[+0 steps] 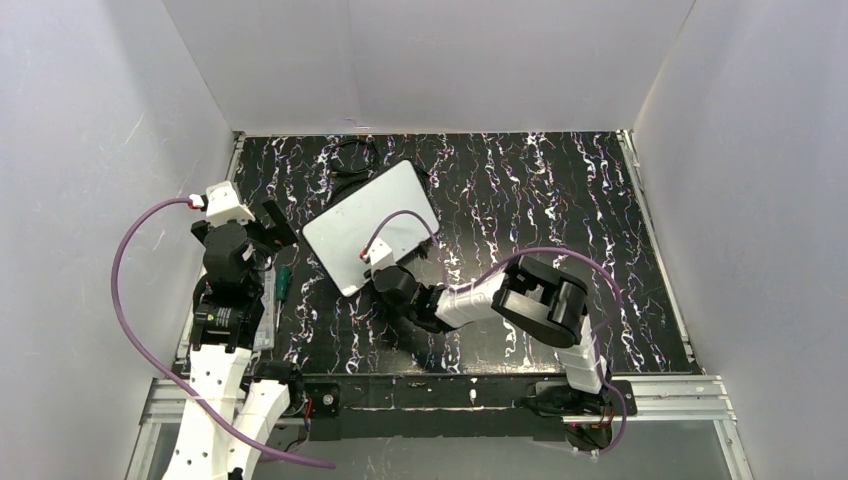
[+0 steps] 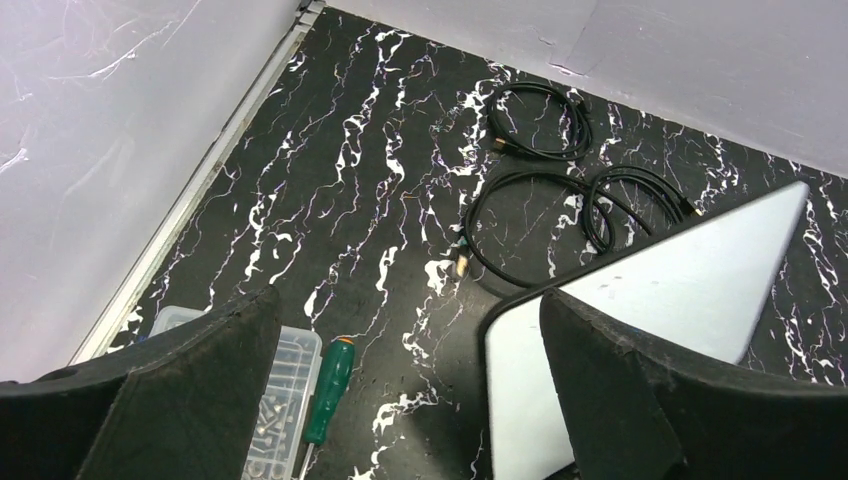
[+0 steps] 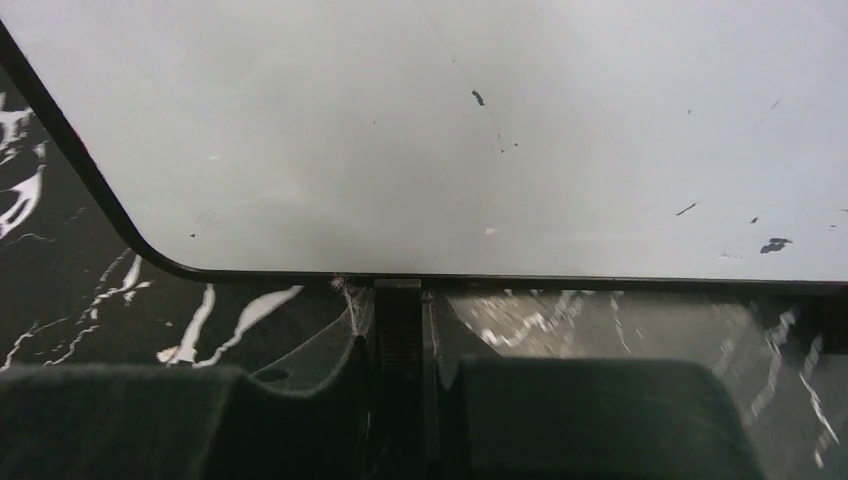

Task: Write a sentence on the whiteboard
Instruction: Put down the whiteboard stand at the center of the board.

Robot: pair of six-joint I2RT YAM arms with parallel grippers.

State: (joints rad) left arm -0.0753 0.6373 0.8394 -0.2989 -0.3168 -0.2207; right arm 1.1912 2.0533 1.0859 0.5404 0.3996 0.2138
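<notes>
From above: the whiteboard (image 1: 375, 215) is tilted on the counter (image 1: 560, 190), its far edge raised, turned at an angle, left of centre. No blue writing shows on it. The right gripper (image 1: 383, 268) is down at the board's near edge. The left gripper (image 1: 274, 222) hangs off to the left, apart from the board. A green screwdriver (image 1: 283, 285) lies between the left arm and the board, and coiled black cables (image 1: 352, 160) sit just past the board's far corner.

Left wrist view: the fingers (image 2: 200, 390) stand wide apart with nothing between them. The board's corner (image 2: 680, 290) shows behind the right-hand finger. A clear box of screws (image 2: 285, 370) lies beside the screwdriver.

Right wrist view: the board's dark rim (image 3: 400, 277) runs straight across, very close. The white face above it is bare except for a few dark flecks. The right gripper's pads (image 3: 590, 420) sit near one another, with a slim dark part in the gap. I cannot tell whether that is a held pen or the gripper's own body, so I cannot say if it is clamped on anything.

My read is that writing has not begun. To do it well, come down gently at the left end of the board and press lightly enough that the loose board does not slide. Run the line parallel to the long edge. The idle left gripper could pin a corner, keeping clear of the cables.
</notes>
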